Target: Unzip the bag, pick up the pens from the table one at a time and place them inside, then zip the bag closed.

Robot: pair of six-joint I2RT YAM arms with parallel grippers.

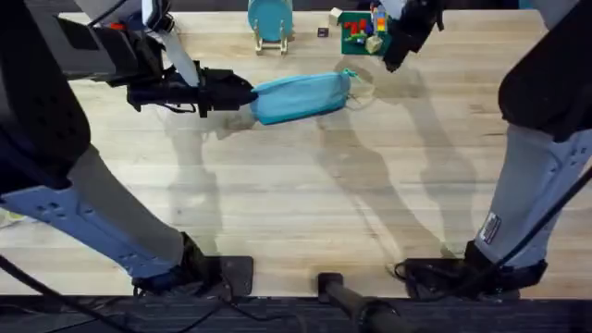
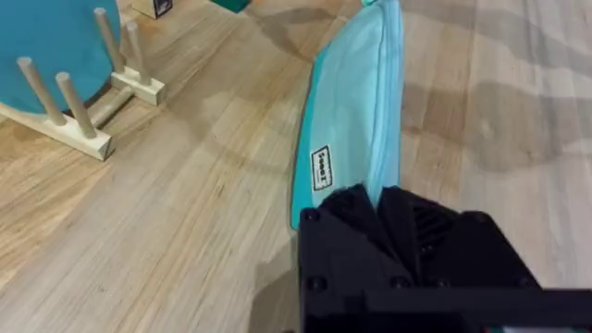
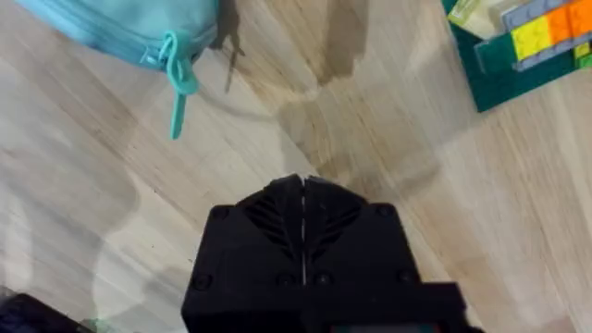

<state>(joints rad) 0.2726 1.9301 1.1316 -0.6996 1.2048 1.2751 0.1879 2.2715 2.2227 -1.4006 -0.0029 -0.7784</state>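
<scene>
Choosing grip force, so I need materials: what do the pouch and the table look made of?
The pouch looks like soft, matte woven fabric: it sags, creases and carries a stitched label. The table looks like pale wood planks with a smooth, slightly satin finish, judging by visible grain and seams; a laminate imitation can't be excluded.

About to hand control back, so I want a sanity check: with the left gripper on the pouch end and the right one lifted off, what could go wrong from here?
1. The left gripper pinches the bag only at its end; withdrawing could drag it.
2. The zipper pull hangs loose, with the right gripper shut above the table; whether the zip is fully closed is unclear.
</scene>
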